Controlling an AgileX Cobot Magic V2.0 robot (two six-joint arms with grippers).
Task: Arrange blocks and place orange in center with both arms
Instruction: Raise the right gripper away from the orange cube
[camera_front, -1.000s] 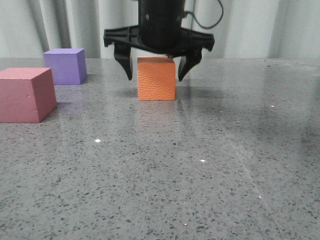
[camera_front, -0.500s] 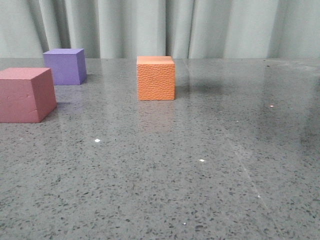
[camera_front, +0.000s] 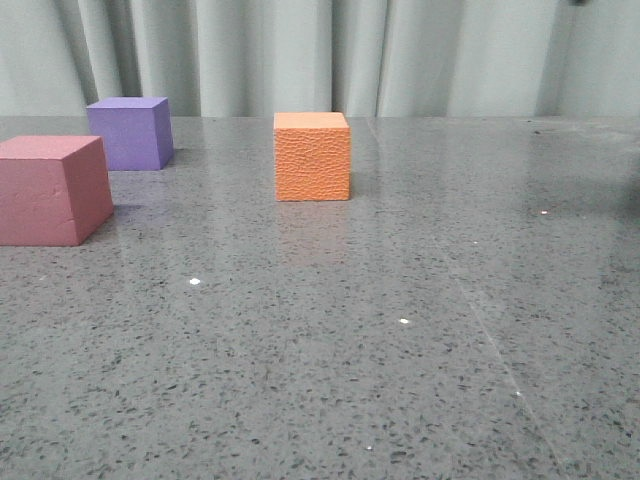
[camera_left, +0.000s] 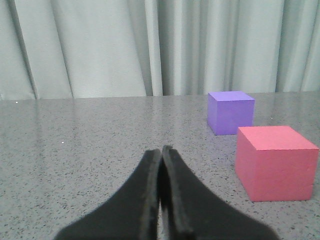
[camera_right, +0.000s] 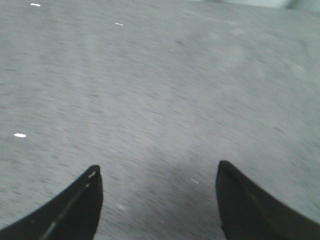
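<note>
The grey speckled stone counter (camera_front: 420, 330) has a glossy, reflective surface. Three foam cubes rest directly on it. The orange foam cube with a pebbled face (camera_front: 312, 157) stands near the middle. The purple foam cube (camera_front: 129, 132) stands farther back at left. The pink-red foam cube (camera_front: 52, 190) stands nearer, at the left edge.

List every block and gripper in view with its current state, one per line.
orange cube: upright on the table, standing free, nothing gripping it.
purple cube: upright on the table, apart from the others.
pink-red cube: upright on the table, ungripped.
left gripper: fingers pressed together, holding nothing.
right gripper: fingers spread wide, empty, over bare table.
</note>
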